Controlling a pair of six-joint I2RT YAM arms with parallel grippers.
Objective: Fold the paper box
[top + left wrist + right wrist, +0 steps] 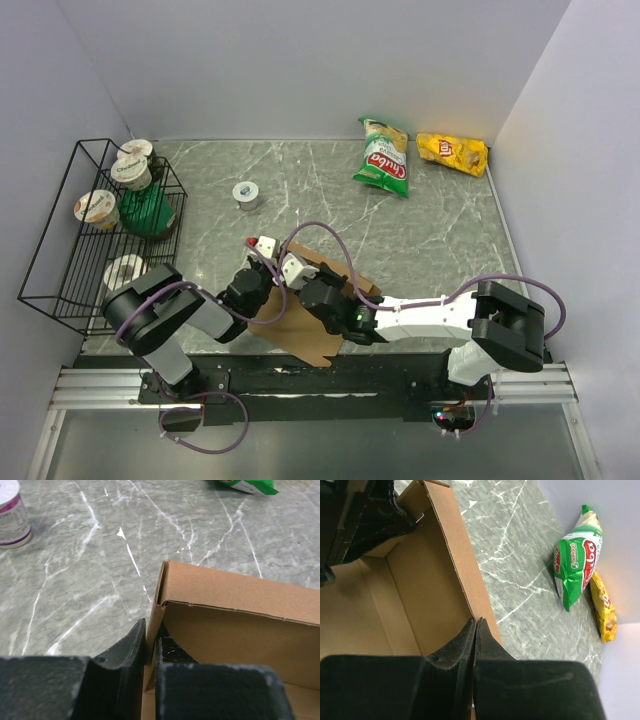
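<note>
Box: plain brown cardboard box (pixel 312 338), two walls up.
L claw (pixel 150 639): clenched on left wall.
R claw (pixel 475 626): clenched on far wall.
Todo (est.): other walls, lid.

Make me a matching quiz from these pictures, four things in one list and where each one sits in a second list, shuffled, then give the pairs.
Things:
1. paper box
2. green snack bag
3. yellow snack bag
4. wire basket

Places:
A. far right corner of the table
B. along the left edge
C. near edge, in the middle
D. far side, right of centre

Pairs: 1-C, 2-D, 3-A, 4-B
</note>
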